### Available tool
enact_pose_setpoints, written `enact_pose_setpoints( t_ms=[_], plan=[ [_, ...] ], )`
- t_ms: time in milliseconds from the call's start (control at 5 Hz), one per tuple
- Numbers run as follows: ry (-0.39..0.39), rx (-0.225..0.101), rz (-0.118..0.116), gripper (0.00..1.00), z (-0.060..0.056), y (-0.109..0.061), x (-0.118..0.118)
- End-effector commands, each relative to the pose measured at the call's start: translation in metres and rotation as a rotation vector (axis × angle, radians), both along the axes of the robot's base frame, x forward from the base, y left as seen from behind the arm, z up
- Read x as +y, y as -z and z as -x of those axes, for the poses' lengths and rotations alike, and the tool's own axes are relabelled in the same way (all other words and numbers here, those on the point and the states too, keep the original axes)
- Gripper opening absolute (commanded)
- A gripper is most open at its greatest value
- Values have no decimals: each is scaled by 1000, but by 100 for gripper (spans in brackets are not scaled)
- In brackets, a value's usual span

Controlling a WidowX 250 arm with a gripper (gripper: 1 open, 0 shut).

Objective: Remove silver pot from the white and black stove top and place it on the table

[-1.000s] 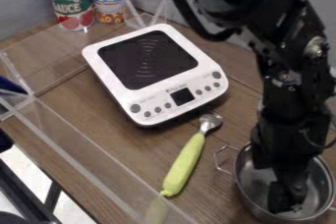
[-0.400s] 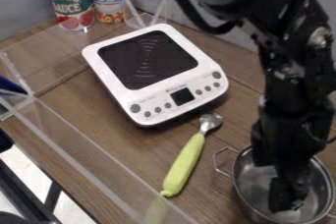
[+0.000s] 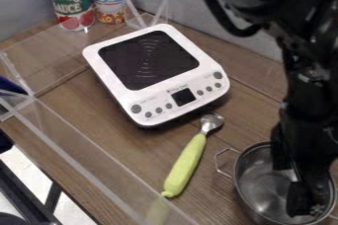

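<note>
The silver pot (image 3: 263,191) stands on the brown table (image 3: 254,109) at the bottom right, clear of the stove top (image 3: 154,69). The white stove top with its black centre lies bare in the middle of the table, button panel toward the camera. My gripper (image 3: 305,184) points down at the pot's right side. Its dark fingers are open and reach into the pot. They hide the pot's right half, so I cannot tell whether they touch it.
A small metal scoop with a yellow-green handle (image 3: 191,161) lies between the stove top and the pot. Two cans (image 3: 89,0) stand at the back left corner. A clear acrylic wall (image 3: 93,155) runs along the near left edge.
The arm's upper part has leaned to the right of the picture. The gripper stays at the pot with its fingers open, and the pot has not moved.
</note>
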State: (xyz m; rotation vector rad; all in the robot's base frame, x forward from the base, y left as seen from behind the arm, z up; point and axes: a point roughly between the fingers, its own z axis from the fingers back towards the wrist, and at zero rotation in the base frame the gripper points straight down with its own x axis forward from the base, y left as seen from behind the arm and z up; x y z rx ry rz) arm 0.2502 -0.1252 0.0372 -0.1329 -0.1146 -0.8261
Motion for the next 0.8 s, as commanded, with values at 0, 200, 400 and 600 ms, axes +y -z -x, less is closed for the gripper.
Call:
enact_pose_setpoints(
  t_ms=[0,200,400,600],
  plan=[
    [82,-31,18,100,-5,-10,-13],
    [110,-21,7,100,-6,-10,-11],
    [138,-12,-3,100,-8,-11,-10],
    [163,-6,-14,100,-4,-11,-21]
  ],
)
